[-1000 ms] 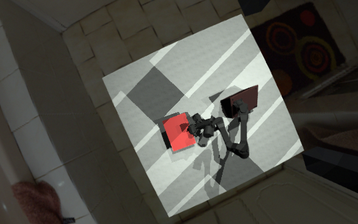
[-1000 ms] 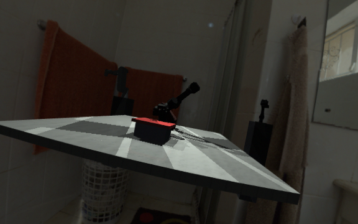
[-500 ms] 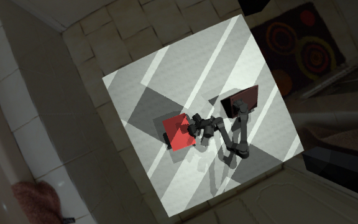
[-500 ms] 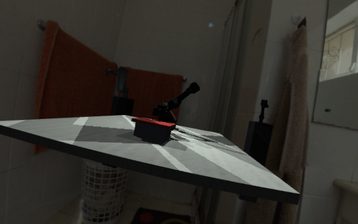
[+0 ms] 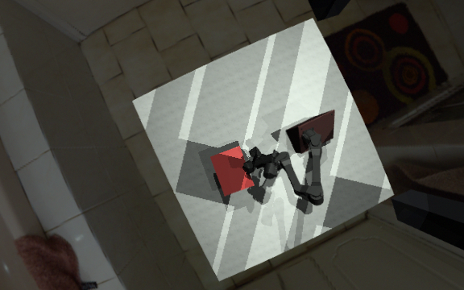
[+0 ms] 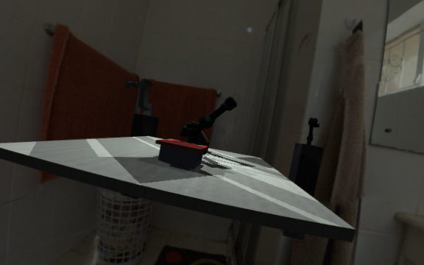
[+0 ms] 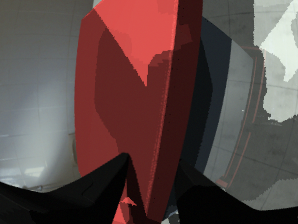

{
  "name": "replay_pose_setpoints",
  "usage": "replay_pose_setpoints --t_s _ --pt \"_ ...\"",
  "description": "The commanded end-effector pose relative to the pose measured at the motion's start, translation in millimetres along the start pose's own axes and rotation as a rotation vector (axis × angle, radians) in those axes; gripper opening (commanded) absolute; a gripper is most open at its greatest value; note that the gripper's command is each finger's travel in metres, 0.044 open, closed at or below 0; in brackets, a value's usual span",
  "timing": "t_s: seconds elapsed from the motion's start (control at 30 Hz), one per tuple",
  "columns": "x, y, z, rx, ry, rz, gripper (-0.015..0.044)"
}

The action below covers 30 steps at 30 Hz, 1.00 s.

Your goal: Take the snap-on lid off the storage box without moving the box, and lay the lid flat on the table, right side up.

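Note:
The red lid lies over the top of the dark blue-grey storage box, right side up. In the exterior view it looks about level; I cannot tell whether a small gap stands under its far edge. The box stands on the table. My gripper is at the lid's edge nearest the arm, open around that edge with one finger over the top face and the other beyond the rim. In the exterior view the lid hides the fingertips.
The arm's base stands on a dark reddish-brown block near the table's right side. The arm's folded links reach from there to the box. Hard shadows and light stripes cross the table top.

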<state>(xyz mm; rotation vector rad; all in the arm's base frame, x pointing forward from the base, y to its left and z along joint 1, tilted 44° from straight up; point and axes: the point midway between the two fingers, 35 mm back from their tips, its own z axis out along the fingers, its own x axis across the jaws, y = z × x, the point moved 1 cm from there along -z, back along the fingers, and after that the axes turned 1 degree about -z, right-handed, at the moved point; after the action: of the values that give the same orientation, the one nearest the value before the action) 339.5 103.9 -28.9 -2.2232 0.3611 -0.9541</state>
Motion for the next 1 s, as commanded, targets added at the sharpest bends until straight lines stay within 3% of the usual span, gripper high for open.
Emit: replay_pose_setpoints --t_s 0.0,0.97 --pt "1.7 0.4 -1.5 0.001 0.002 -0.003 0.0000" --pt "5.2 0.4 -6.4 0.001 0.002 -0.004 0.0000"
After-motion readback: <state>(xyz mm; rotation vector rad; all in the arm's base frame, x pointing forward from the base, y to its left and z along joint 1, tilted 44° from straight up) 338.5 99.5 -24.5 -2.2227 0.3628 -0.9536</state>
